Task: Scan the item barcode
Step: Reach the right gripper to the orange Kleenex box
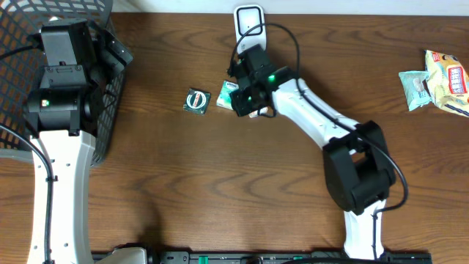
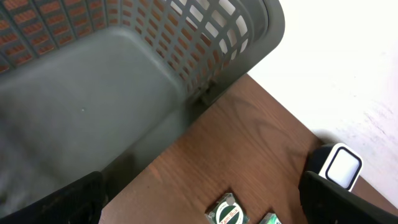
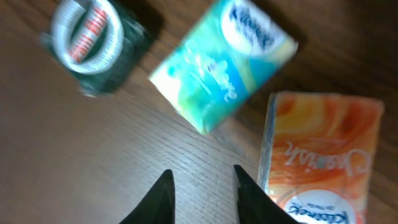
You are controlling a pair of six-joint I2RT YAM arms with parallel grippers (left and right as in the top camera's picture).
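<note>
Right fingers (image 3: pixel 163 199) stand only narrowly apart, with bare desk (image 3: pixel 93 162) showing in the gap and nothing held between them. Seen from the right wrist, the teal tissue pack (image 3: pixel 224 68) lies flat at 12 o'clock from the tips, apart from them. The orange tissue pack (image 3: pixel 317 155) lies at 3 o'clock, just beside the nearer tip; whether it touches I cannot tell. A dark green packet (image 3: pixel 96 43) with a round white logo lies at 10 o'clock. This view is blurred, and a barcode cannot be made out on any of them.

From overhead, these packs sit together near the middle of the desk. The white scanner (image 1: pixel 249 20) stands at the desk's far edge, at 12 o'clock from them and well apart. Left fingers (image 2: pixel 68 202) are spread as wide as they go and hold nothing, hanging above the rim of a grey mesh basket (image 2: pixel 186 74) at the desk's 9 o'clock end. Two snack bags (image 1: pixel 440 81) lie at the 3 o'clock edge.
</note>
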